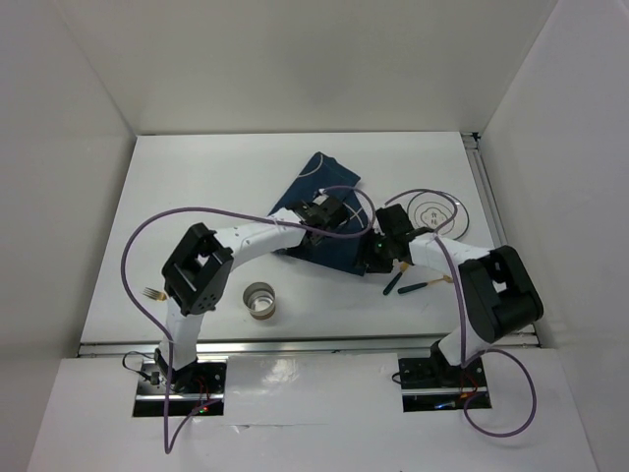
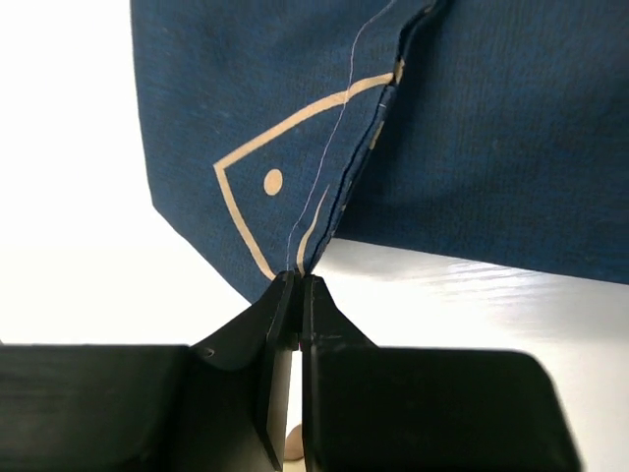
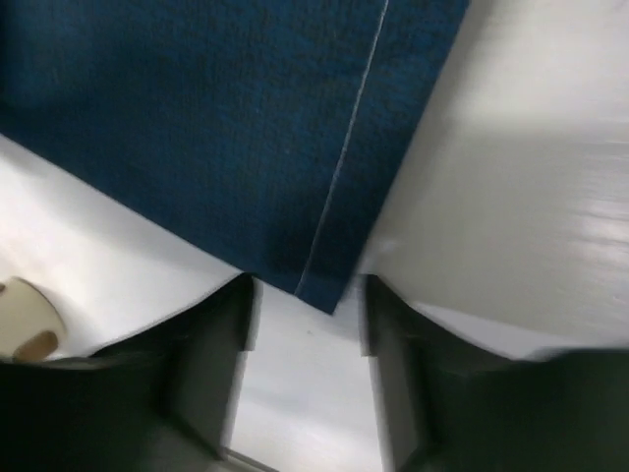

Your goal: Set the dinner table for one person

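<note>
The dinner table (image 1: 197,197) is a wide white tabletop. A dark blue cloth mat (image 1: 334,182) with a pale fish outline lies crumpled at its middle. My left gripper (image 1: 316,211) is shut on a corner of the mat (image 2: 295,128), with the cloth pinched and folded at the fingertips (image 2: 298,280). My right gripper (image 1: 377,256) is open at the mat's right corner. In the right wrist view that corner (image 3: 329,285) lies between my spread fingers (image 3: 241,315), low over the tabletop, with no grip on it.
A white plate (image 1: 435,211) with dark rings sits at the right behind my right arm. Two green-handled utensils (image 1: 413,286) lie near the right arm. A small grey cup (image 1: 260,299) stands front centre. A fork (image 1: 150,293) lies at the left edge.
</note>
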